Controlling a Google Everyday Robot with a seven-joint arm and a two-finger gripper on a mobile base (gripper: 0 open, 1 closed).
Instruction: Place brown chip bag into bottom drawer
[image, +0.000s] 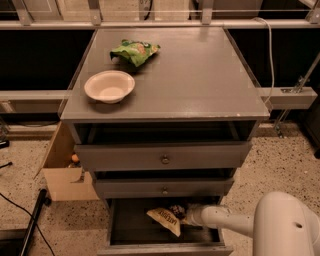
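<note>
The bottom drawer (125, 230) of the grey cabinet is pulled open at the lower middle of the camera view. Inside it lies the brown chip bag (165, 219), its pale yellow end pointing front left and its dark part toward the back. My gripper (181, 216) reaches into the drawer from the right on a white arm and sits at the bag's dark right end. Its tips are hidden in the drawer's shadow under the middle drawer.
Two upper drawers with round knobs (164, 159) stand slightly open above. On the cabinet top (200, 75) are a white bowl (109, 86) and a green chip bag (135, 51). A cardboard box (62, 170) stands on the floor to the left. My white arm housing (285, 225) fills the lower right.
</note>
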